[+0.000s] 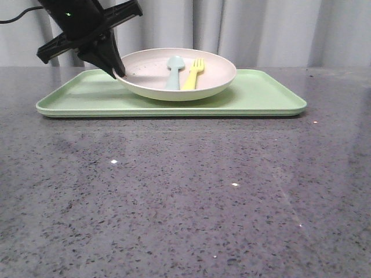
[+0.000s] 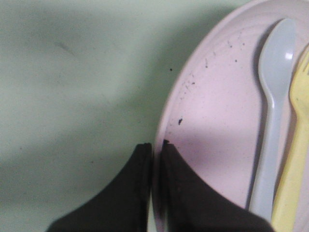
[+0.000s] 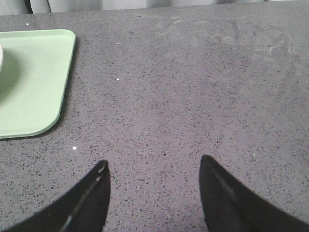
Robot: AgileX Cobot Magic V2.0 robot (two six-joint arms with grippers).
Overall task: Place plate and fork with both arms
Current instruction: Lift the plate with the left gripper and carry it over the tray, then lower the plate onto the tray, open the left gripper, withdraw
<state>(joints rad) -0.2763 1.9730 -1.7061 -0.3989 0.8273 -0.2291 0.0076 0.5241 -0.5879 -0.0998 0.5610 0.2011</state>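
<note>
A light-green tray lies on the speckled grey table (pale curtains hang behind); a pale blue spoon rests above the tray.

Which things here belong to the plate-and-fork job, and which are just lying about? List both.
Job:
- plate, rim pinched by the left gripper
- fork, lying in the plate
- right gripper, open over the table

Lying about:
- blue spoon in the plate
- green tray
- table
</note>
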